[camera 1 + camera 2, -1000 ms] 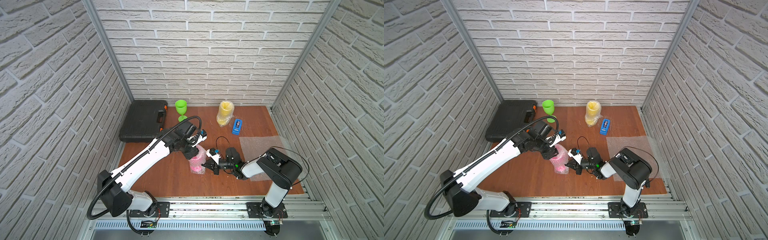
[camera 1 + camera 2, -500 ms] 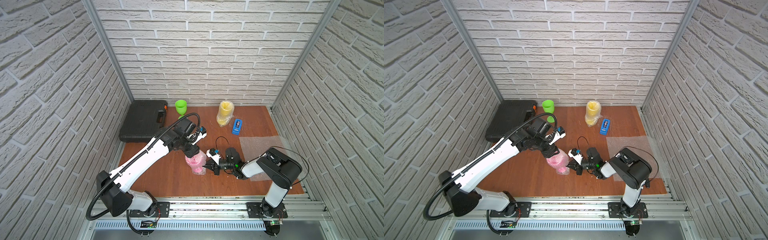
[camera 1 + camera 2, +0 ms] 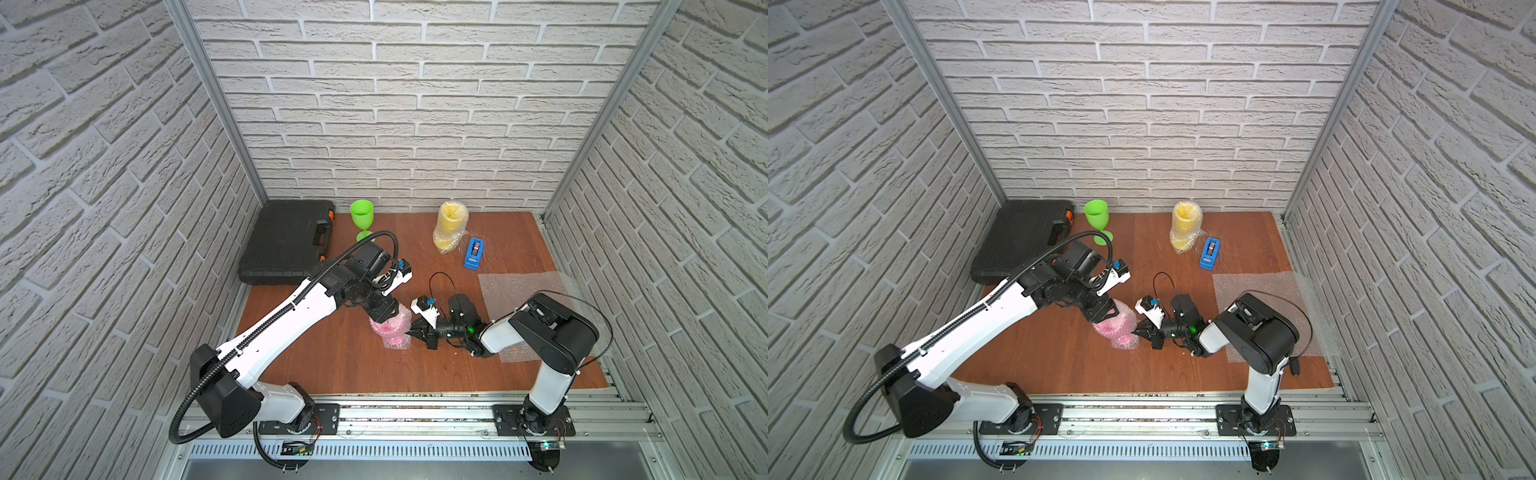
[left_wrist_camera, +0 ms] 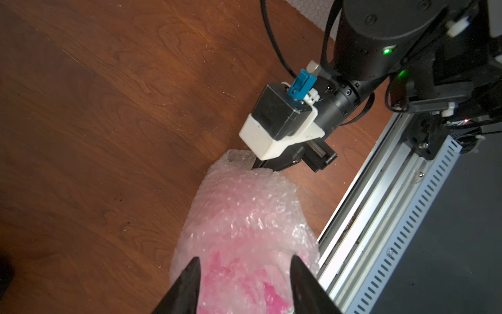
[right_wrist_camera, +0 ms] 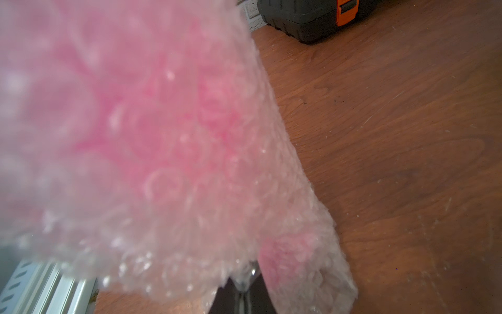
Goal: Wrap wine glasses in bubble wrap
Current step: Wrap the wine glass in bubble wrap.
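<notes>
Brown wooden counter (image 3: 332, 365) carries a black plastic tool case (image 3: 286, 245) at back L corner; flat clear bubble-wrap sheet (image 3: 519, 291) lies at R side, partly under the R arm; neon pink plastic goblet (image 3: 390, 328), swathed in bubble wrap (image 4: 244, 206), sits mid-counter btwn both arms. Yellow plastic goblet (image 3: 449, 226), also wrapped, and bare lime green plastic goblet (image 3: 362, 216) stand nr the back wall; small blue tape dispenser (image 3: 473, 253) just beside the yellow one. Left hand (image 4: 244, 258) half spread astride the pink bundle, can't tell if squeezing; right hand (image 5: 241, 296) pressed together, pinching that bubble wrap.

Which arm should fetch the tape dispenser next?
Right, probably: the tape dispenser sits nearer its base; the right gripper only pinches the wrap's edge, while the left gripper holds the pink bundle.
</notes>
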`<state>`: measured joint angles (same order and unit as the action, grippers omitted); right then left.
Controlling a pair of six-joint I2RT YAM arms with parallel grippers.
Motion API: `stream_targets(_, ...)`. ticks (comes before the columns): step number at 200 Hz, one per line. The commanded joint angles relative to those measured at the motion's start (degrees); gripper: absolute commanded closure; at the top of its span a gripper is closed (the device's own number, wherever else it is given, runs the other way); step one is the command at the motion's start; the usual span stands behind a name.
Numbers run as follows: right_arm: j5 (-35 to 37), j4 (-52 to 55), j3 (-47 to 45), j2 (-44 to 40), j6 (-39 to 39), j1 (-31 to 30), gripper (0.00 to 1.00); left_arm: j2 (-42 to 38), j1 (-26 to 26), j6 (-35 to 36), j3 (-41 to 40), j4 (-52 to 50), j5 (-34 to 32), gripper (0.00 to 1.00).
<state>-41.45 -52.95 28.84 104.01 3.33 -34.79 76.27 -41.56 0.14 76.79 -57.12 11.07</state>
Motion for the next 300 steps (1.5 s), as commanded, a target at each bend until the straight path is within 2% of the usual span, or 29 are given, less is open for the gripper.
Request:
stream_targets(1, -1.9, -0.4, 1.2, 0.5, 0.8, 0.4, 0.97, -2.6, -0.2, -0.1, 3.0, -0.9, -2.9, 0.46)
stream_targets(31, -1.9, 0.2, 1.9, 1.0, 1.3, 0.7, 0.97, -1.1, -1.3, 0.1, 2.6, -1.2, -0.3, 0.54)
stream_targets(108, -2.3, 0.5, 2.7, 1.7, 1.9, 1.2, 0.97, 4.5, -1.0, 0.0, -4.2, 3.1, -1.2, 0.75)
stream_targets(132, -2.5, 0.3, 2.5, 1.6, 1.9, 1.3, 0.97, 7.0, 0.5, 0.6, -7.5, 6.8, -1.4, 0.92)
stream_targets(148, -2.8, -0.2, 2.1, 1.6, 1.9, 1.3, 0.97, 8.2, 1.3, 0.3, -10.4, 12.7, -0.3, 1.0)
stream_targets(187, -3.2, -0.1, 2.3, 1.6, 1.8, 1.3, 0.97, 14.4, 1.8, -2.0, -15.2, 23.7, 2.4, 1.0)
stream_targets(215, -3.1, -0.2, 2.3, 1.5, 1.8, 1.3, 0.97, 17.6, 1.5, -3.3, -16.6, 26.1, 0.4, 1.0)
stream_targets(236, -3.1, 0.0, 2.3, 1.5, 1.9, 1.3, 0.97, 15.8, 1.3, -3.0, -15.8, 24.6, -1.5, 0.9)
stream_targets(254, -3.1, 0.0, 2.4, 1.5, 1.9, 1.3, 0.97, 11.8, 1.4, -2.1, -13.6, 20.7, -4.2, 0.73)
stream_targets(268, -3.0, 0.0, 2.4, 1.6, 1.9, 1.4, 0.97, 8.3, 1.9, -1.2, -11.2, 16.6, -5.4, 0.65)
stream_targets(300, -3.0, 0.3, 2.7, 1.9, 2.1, 1.5, 0.97, 1.5, 3.0, -0.1, -6.3, 9.8, -6.7, 0.59)
